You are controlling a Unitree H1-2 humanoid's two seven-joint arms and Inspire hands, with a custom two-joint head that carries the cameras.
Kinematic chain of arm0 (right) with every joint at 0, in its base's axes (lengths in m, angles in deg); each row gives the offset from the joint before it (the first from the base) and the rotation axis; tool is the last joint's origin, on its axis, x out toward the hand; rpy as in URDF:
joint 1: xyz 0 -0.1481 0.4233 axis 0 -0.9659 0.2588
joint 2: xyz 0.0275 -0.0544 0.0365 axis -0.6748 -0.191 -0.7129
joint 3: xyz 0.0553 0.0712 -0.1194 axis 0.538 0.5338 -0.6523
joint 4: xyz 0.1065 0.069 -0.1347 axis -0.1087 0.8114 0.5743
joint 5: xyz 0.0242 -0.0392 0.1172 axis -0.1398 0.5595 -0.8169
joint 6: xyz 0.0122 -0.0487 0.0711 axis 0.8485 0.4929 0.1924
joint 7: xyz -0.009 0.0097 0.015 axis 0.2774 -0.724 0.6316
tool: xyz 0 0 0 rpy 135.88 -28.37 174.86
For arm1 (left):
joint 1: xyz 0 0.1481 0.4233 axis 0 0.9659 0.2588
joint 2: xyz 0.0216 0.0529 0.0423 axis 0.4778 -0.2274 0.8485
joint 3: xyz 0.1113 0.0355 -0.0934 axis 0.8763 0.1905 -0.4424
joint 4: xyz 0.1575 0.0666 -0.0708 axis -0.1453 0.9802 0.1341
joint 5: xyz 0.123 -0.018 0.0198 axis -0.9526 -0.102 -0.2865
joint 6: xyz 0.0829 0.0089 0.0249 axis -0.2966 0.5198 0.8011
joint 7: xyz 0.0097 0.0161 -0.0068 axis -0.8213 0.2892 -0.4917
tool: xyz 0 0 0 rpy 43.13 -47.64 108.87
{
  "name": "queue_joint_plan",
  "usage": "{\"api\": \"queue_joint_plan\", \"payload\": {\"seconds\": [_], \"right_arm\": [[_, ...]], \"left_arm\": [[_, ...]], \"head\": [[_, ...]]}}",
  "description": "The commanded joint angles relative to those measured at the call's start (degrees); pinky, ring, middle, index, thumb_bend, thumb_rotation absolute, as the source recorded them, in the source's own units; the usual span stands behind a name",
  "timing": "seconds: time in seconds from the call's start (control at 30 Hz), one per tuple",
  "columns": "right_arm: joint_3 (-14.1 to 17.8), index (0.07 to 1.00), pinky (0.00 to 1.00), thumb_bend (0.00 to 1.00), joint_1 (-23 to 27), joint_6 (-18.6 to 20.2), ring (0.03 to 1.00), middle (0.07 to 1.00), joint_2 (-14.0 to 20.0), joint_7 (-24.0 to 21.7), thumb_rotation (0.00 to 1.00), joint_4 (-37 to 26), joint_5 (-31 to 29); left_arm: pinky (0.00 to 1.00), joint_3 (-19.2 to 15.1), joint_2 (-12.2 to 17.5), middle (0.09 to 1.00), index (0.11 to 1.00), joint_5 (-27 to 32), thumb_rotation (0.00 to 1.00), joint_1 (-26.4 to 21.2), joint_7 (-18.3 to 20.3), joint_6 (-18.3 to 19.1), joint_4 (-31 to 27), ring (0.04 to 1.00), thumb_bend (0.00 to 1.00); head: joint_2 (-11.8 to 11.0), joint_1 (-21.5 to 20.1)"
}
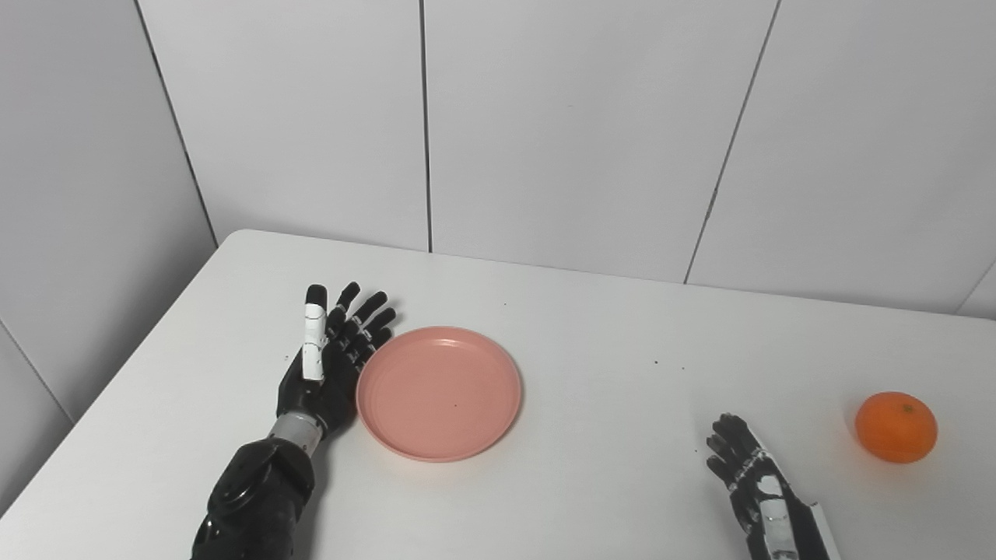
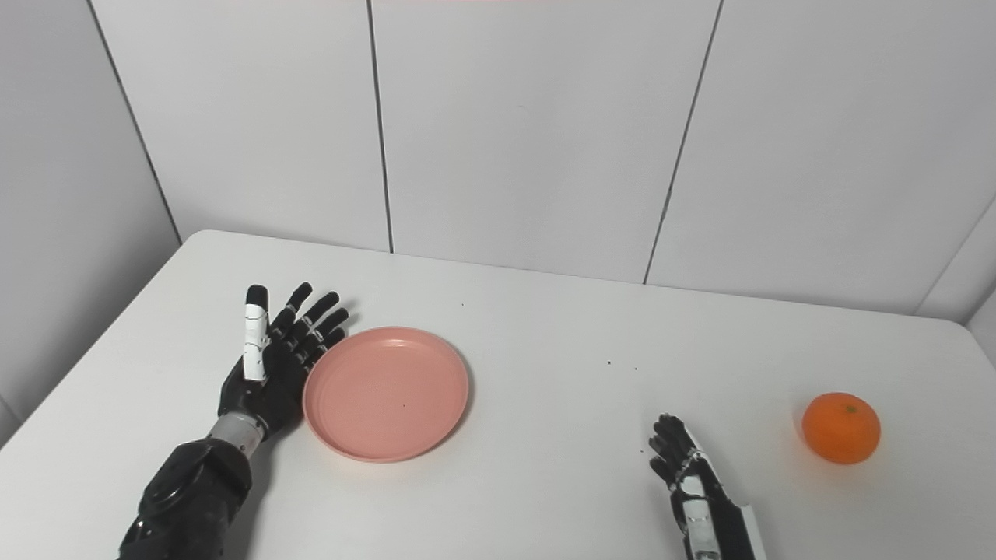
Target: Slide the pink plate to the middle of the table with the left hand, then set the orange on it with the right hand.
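A white desk (image 1: 591, 365) stands against a wall of pale grey panels (image 1: 576, 124), its surface carrying a few dark specks. On it, left of the desk's centre, lies a pink plate (image 1: 439, 392), flat and with nothing on it. The robot's left hand (image 1: 331, 362) stands edge-on just beside the plate's left rim, palm turned toward the plate, fingers (image 1: 366, 319) stretched out straight and spread, gripping nothing; whether the palm actually touches the rim cannot be told from either view. Well to the right of the plate, near the desk's front edge, the right hand (image 2: 689, 474) reaches in from below, fingers slightly curled and apart, holding nothing. Farther right of the plate again, beyond the right hand and apart from it, an orange (image 1: 896, 427) sits alone on the desk near its right side, its small stem end facing up.
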Motion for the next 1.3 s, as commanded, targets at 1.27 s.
{"api": "queue_joint_plan", "payload": {"seconds": [1.27], "right_arm": [[-4.8, 0.873, 0.87, 0.88, -0.5, 1.6, 0.888, 0.892, -6.0, 4.4, 0.95, 2.0, 6.4]], "left_arm": [[1.0, 4.3, -7.0, 0.893, 1.0, -2.3, 0.86, 1.2, -1.0, 1.6, 3.1, 0.891, 0.94]], "head": [[2.4, -16.6]]}}
